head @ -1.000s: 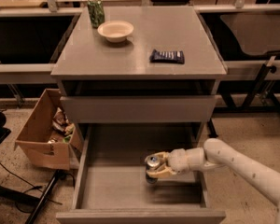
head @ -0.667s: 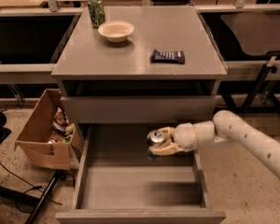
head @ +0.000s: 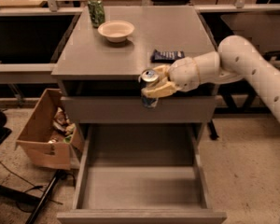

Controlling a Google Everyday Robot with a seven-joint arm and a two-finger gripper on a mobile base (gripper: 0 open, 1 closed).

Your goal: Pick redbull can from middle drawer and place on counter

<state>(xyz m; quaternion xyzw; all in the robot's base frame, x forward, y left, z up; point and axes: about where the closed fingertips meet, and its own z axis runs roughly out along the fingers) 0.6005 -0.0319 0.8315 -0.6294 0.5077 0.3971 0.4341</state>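
Observation:
My gripper (head: 154, 84) is shut on the redbull can (head: 149, 78), a slim can with a silver lid. It holds the can upright in the air, just in front of the counter's front edge and at about the counter's height. The counter (head: 130, 45) is the grey cabinet top behind the can. The middle drawer (head: 140, 185) stands pulled out below, its grey floor bare. My white arm (head: 242, 59) reaches in from the right.
On the counter stand a green can (head: 96, 10) at the back left, a cream bowl (head: 115, 31) beside it and a dark packet (head: 167, 55) near the right front. A brown cardboard box (head: 44, 134) sits on the floor to the left.
My gripper has lifted the redbull can out of the middle drawer, up to the counter's front edge. The drawer is left with nothing in it.

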